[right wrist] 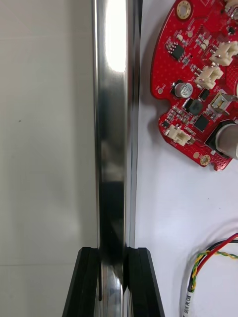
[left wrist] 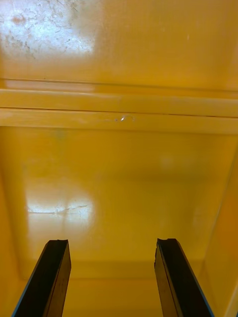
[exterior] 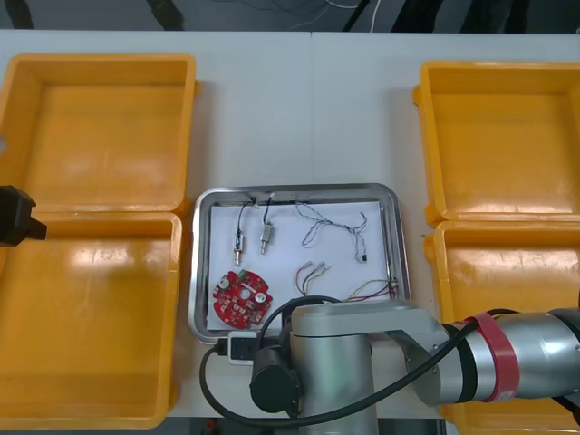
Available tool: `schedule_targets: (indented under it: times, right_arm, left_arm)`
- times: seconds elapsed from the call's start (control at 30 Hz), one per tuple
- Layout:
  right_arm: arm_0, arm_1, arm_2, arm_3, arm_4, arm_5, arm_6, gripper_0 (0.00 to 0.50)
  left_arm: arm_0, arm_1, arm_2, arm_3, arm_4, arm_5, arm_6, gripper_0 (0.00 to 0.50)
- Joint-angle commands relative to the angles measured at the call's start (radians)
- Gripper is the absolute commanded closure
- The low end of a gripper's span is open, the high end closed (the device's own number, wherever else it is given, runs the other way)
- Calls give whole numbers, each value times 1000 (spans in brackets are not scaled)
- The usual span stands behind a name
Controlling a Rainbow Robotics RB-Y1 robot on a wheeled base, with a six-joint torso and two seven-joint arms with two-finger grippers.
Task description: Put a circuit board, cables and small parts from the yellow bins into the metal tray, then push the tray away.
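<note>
My right gripper (right wrist: pixel 113 290) pinches the near rim of the shiny rectangular metal tray (right wrist: pixel 113 124), one finger inside and one outside. The round red circuit board (right wrist: pixel 198 84) lies in the tray's near left corner, partly cut off. My right arm (exterior: pixel 362 353) hides this grip from above. My left gripper (left wrist: pixel 113 282) has its fingers spread over a yellow plastic bin (left wrist: pixel 119 173).

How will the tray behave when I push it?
Clamped at its rim by the right claw, the metal tray looks stiff and should probably slide on the smooth table. Loose cables may shift. Left claw hovers over a yellow bin.
</note>
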Motion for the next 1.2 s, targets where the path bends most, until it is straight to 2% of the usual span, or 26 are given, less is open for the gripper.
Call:
schedule_targets:
  times: [0.03,0.47,1.0,1.2]
  right_arm:
    - [-62,-9,16,-14,0,-16,-39,500]
    - [-133,-58,7,-13,-3,-17,-57,500]
    - [-216,-78,0,-13,-7,-17,-70,500]
    - [-252,-86,1,-2,-33,-17,-76,500]
  left_arm:
    - [16,34,27,-27,8,7,-58,0]
    - [16,34,27,-27,8,7,-58,0]
    - [16,34,27,-27,8,7,-58,0]
    - [16,34,27,-27,8,7,-58,0]
